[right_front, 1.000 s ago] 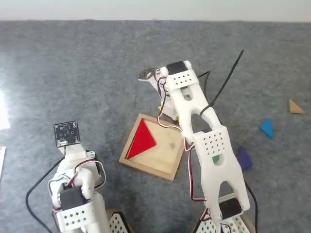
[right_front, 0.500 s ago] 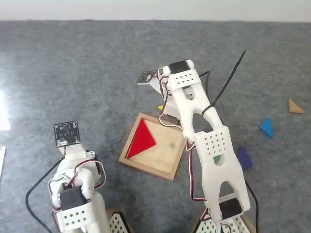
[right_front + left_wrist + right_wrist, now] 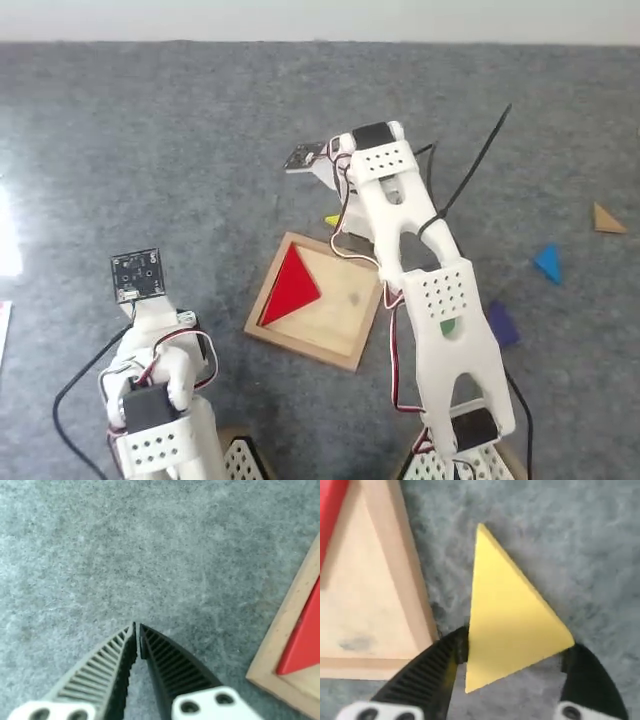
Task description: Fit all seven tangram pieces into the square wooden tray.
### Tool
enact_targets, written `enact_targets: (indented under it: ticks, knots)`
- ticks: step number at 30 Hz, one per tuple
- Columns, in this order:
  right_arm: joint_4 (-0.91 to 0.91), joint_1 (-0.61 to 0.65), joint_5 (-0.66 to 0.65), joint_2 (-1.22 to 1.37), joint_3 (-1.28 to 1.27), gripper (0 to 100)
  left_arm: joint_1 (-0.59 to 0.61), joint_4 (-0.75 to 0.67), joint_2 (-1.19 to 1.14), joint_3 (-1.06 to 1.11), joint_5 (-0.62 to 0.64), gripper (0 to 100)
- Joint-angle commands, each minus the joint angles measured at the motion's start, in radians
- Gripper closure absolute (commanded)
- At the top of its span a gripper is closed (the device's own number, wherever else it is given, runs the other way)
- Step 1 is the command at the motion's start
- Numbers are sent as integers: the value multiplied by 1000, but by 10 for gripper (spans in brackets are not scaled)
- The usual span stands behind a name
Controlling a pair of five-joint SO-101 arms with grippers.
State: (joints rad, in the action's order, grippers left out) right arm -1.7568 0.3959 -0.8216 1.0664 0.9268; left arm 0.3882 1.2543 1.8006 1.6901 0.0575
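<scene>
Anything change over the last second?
The right arm edged slightly to the right in the high view, taking along the right hand with the yellow triangle between its fingers, just off the tray. A little more yellow now shows beside the wrist. Nothing visibly taken or let go. The left hand, tray, red triangle and blue triangle stayed put.
</scene>
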Motion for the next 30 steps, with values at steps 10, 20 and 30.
enact_targets:
  ticks: [10, 20, 30]
  knots:
    - [-22, 15, -43, -1, 2, 640, 5, 8, 17, -7, -5, 987]
    - [-39, 28, -242, -91, 0, 522, 2, 8, 17, -7, -5, 987]
    - [-38, 24, -316, -105, 87, 583, 3, 8, 17, -7, -5, 987]
